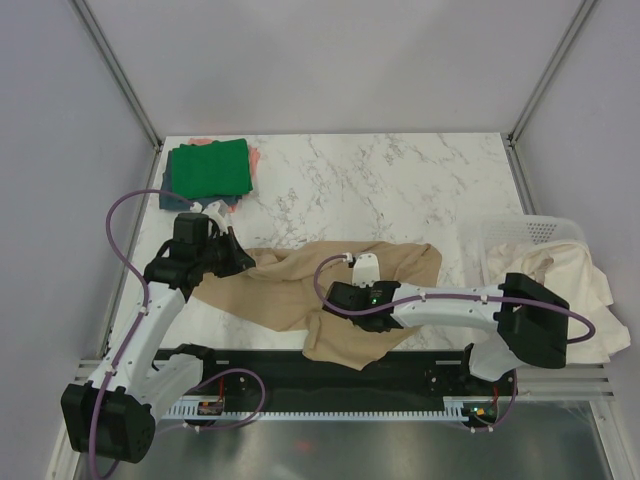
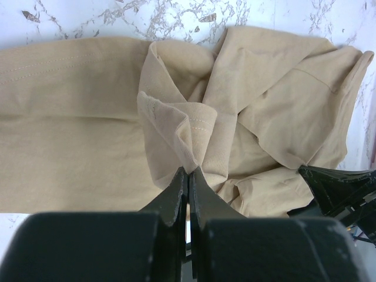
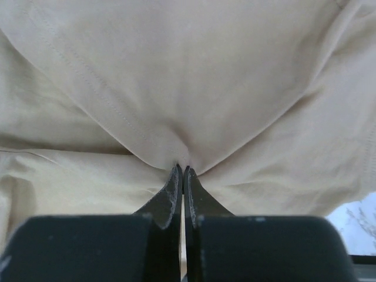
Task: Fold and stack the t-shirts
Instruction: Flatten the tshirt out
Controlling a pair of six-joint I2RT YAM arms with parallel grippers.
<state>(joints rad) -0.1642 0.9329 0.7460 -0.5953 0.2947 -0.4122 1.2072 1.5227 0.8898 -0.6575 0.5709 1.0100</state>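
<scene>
Your marble table (image 1: 400, 180) carries everything. The biggest piece on it is the tan t-shirt (image 1: 290, 290), which lies crumpled across the near middle, stretching from the left arm's side towards the right, with its lower part drooping over the near edge.

At the right side you have a cream t-shirt (image 1: 590, 290) spilling out of the white mesh basket (image 1: 530, 228) and draping past the table's right edge.

In the far left corner sits your folded stack. The green t-shirt (image 1: 208, 167) lies flat on top, a dark blue one (image 1: 172, 200) shows beneath it at the near left, and a strip of salmon-pink one (image 1: 257, 160) peeks out along the right side. The stack is well apart from the tan t-shirt.

Your left gripper (image 1: 237, 258) is at the tan shirt's left end. From its wrist camera, the left gripper (image 2: 188, 171) is pressed together on a bunched, rolled fold of the tan cloth (image 2: 70, 117), with a stitched hem showing just above the tips.

Your right gripper (image 1: 330, 298) is over the shirt's middle. Its own camera shows the right gripper (image 3: 182, 169) pressed together, pinching a small peak of the tan fabric (image 3: 176, 76), with creases fanning out from the tips.
</scene>
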